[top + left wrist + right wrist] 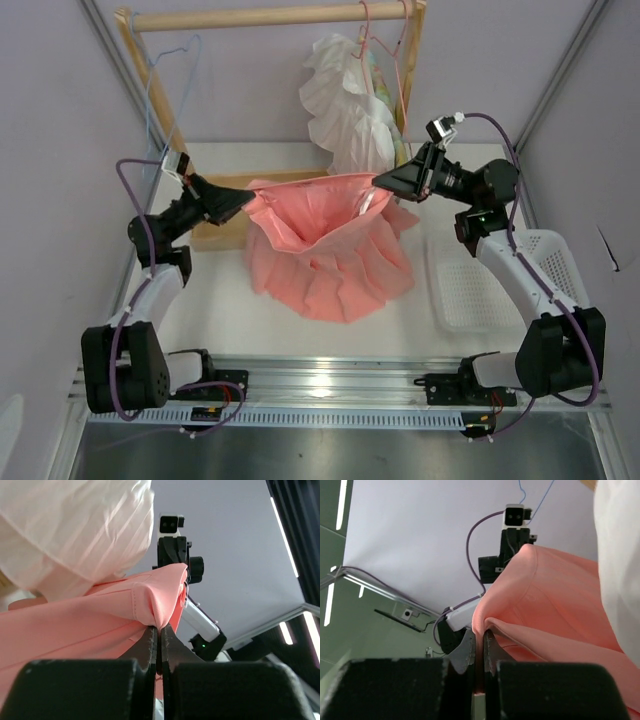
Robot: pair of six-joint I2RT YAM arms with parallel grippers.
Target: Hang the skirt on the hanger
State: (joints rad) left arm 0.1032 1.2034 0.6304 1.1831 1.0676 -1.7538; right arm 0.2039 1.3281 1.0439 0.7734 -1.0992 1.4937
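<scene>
- Left jaws pinch the skirt (330,250) by its waistband's left end, right jaws its right.
- Hem rests on counter (220,300).
- Hanger (150,100) hangs far left.

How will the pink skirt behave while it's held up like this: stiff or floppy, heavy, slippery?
Probably very floppy: the skirt sags into a deep V between its two pinched waistband ends. Likely light, since small pinches hold the waistband up. Its smooth fabric might slip if tugged.
</scene>
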